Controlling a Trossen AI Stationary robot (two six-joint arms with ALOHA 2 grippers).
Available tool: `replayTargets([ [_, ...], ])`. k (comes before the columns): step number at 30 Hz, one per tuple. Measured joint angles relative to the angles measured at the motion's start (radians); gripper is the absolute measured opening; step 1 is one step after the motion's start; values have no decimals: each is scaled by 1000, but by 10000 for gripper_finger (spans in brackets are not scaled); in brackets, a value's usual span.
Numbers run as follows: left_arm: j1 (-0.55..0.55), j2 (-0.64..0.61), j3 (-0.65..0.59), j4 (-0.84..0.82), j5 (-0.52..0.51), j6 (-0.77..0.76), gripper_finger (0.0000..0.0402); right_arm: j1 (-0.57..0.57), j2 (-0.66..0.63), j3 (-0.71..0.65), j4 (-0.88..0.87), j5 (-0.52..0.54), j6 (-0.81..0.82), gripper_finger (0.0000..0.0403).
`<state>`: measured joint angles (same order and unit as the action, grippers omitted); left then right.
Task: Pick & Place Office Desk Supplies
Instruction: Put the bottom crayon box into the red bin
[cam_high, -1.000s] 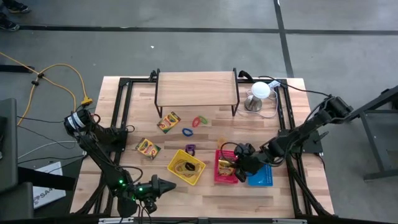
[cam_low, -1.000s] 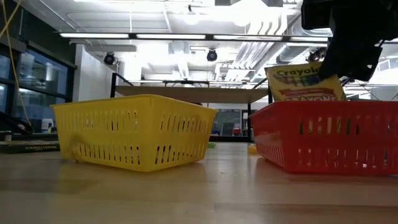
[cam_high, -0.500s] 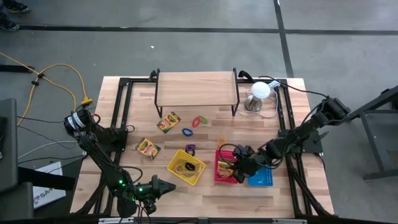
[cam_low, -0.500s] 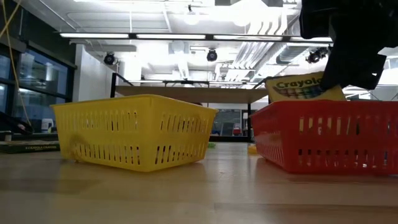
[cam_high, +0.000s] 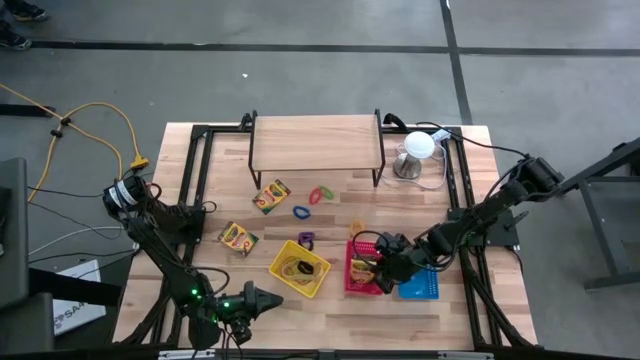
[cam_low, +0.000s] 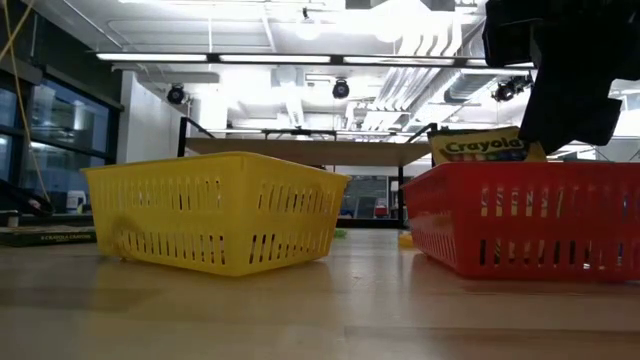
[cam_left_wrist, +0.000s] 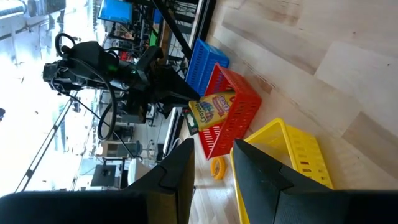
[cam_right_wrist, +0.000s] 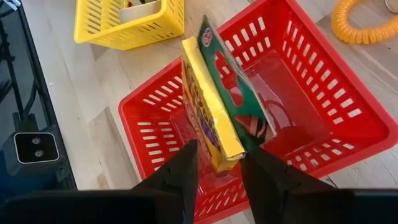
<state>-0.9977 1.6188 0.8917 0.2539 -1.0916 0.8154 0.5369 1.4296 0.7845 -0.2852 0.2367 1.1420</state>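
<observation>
Red basket (cam_right_wrist: 348, 134): crayon box (cam_right_wrist: 214, 99) upright inside. R gripper (cam_right_wrist: 217, 163) just above it, fingers parted, box looks released. L gripper (cam_left_wrist: 211, 163) well away, partly open, empty.

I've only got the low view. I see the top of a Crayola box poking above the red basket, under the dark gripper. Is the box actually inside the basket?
Observer: Yes. The right wrist view shows the crayon box standing on edge inside the red basket, tilted, with the right gripper open over it.
Operator: Any other crayon boxes out on the table?
Observer: Two, in the high view: a second crayon box near the wooden shelf, and a third crayon box beside the yellow basket.
Operator: And the left arm?
Observer: The left gripper waits open at the table's front edge, holding nothing.
</observation>
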Motion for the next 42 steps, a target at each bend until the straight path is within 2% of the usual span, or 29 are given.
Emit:
replayTargets([
  [7,0,0,0,0,0,3,105,-2,0,0,-2,11,-8,117],
  [15,0,0,0,0,-1,3,105,-2,0,0,-6,0,-13,154],
  [21,0,0,0,0,-3,22,105,-27,-1,0,-9,-119,-13,172],
  [31,0,0,0,0,-9,26,105,-134,-3,0,-24,-320,-47,170],
  [38,0,0,0,0,-10,25,105,-219,-4,0,-22,-540,-47,170],
  [42,0,0,0,0,-10,24,105,-245,-5,0,-16,-614,-46,168],
])
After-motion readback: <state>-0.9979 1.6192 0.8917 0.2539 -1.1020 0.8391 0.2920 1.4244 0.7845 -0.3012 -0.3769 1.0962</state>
